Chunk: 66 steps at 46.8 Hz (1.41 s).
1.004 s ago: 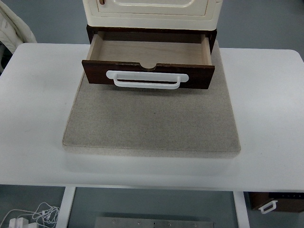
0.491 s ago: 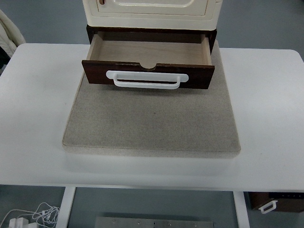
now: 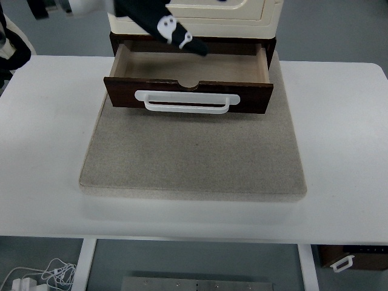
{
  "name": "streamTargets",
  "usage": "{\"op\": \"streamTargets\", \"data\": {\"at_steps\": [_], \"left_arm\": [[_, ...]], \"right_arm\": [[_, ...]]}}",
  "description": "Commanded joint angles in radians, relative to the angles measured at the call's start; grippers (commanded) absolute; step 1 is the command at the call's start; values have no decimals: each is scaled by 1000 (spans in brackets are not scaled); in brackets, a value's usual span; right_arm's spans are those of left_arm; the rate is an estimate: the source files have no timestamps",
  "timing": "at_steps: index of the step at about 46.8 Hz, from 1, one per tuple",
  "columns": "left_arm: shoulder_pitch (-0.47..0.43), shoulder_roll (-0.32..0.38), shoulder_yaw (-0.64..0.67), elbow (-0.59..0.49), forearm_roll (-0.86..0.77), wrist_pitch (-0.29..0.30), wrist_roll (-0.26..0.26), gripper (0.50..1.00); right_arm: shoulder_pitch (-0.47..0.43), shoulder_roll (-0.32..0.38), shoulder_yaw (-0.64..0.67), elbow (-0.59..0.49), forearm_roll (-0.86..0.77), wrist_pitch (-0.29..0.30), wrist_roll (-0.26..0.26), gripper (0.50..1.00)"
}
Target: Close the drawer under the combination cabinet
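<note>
Finding: the drawer (image 3: 188, 65) stands pulled well out from the base of the cream combination cabinet (image 3: 242, 18), its pale wood interior bare and open to view. Its dark front panel and white bar handle (image 3: 187, 103) sit where they sat half a second ago; the drawer has not been moved.

Change noted: a black arm has entered above the drawer. Your left hand (image 3: 173, 30) now hangs over the drawer's back edge, in front of the cabinet's lower face, where nothing stood a moment before. It is motion-blurred. You cannot tell from this view whether the hand is spread or closed, and it appears to hold nothing. It shows no contact with the drawer front or the handle.

Your right hand is out of view.

Surroundings: the drawer projects over a grey felt mat (image 3: 194, 157), which lies on the white table (image 3: 339, 121) and extends well forward of the drawer front.

Assessment: the approach has begun and the closing has not. In my judgement, the hand is behind the panel it must push. You will need to bring it round to the near side of the drawer front and press squarely toward the cabinet, centred, to avoid skewing the drawer in its opening.
</note>
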Motion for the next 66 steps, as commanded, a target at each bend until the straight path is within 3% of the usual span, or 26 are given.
{"op": "streamTargets", "data": {"at_steps": [1,8,18,22,29,35,56,66], "left_arm": [[-4,-1,39,-9,30,-44,28,996],[-4,-4,99,-9,84,-113,44,996],[-7,-13,134,-35,87,-204,151,996],[-18,-21,188,-45,96,-205,203,996],[-24,-53,254,-45,161,-205,239,996],[-24,-81,289,-41,167,-205,298,996],[-23,-211,303,62,199,-196,421,999],[-20,-285,303,126,219,-178,441,999]], "right_arm": [[1,0,0,0,1,0,0,952],[1,0,0,0,1,0,0,952],[1,0,0,0,0,1,0,952],[1,0,0,0,0,0,0,952],[1,0,0,0,1,0,0,952],[1,0,0,0,0,0,0,952],[1,0,0,0,0,0,0,952],[1,0,0,0,0,1,0,952]]}}
